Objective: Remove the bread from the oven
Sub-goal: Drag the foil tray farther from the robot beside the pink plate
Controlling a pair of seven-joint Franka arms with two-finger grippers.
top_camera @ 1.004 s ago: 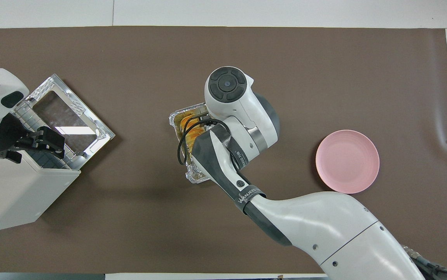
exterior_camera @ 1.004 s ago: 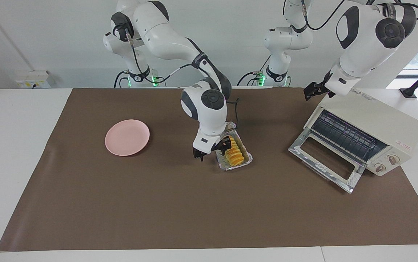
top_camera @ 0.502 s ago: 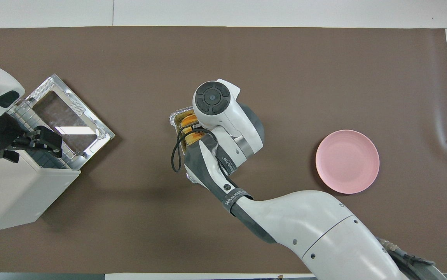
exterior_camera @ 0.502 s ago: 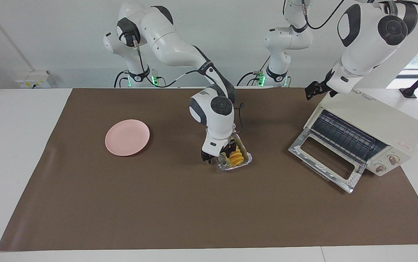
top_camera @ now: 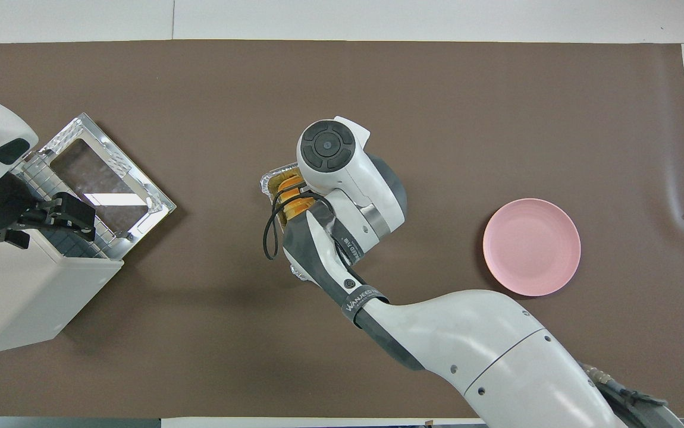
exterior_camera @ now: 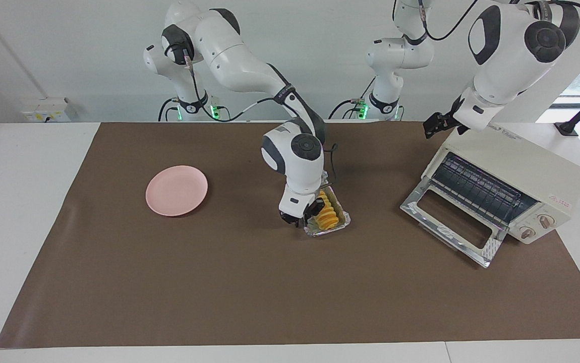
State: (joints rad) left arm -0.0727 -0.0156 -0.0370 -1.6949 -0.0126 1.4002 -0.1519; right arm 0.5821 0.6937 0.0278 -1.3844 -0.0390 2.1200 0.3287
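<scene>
A: Bread (exterior_camera: 327,216)? — In the foil tray (exterior_camera: 343,220), mid-desk, out of the oven (exterior_camera: 509,189).
B: Right pincer (exterior_camera: 306,218) pinches it; left pincer (exterior_camera: 433,126) spread over the oven.

Pink plate (exterior_camera: 176,190) toward the right arm's end, crinkled foil tray (exterior_camera: 343,220) mid-table, brown mat (exterior_camera: 219,282) underneath

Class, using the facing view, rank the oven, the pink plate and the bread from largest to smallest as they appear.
1. Oven, clearly largest.
2. Pink plate.
3. Bread, smallest, though the right hand hides part of it.
</scene>
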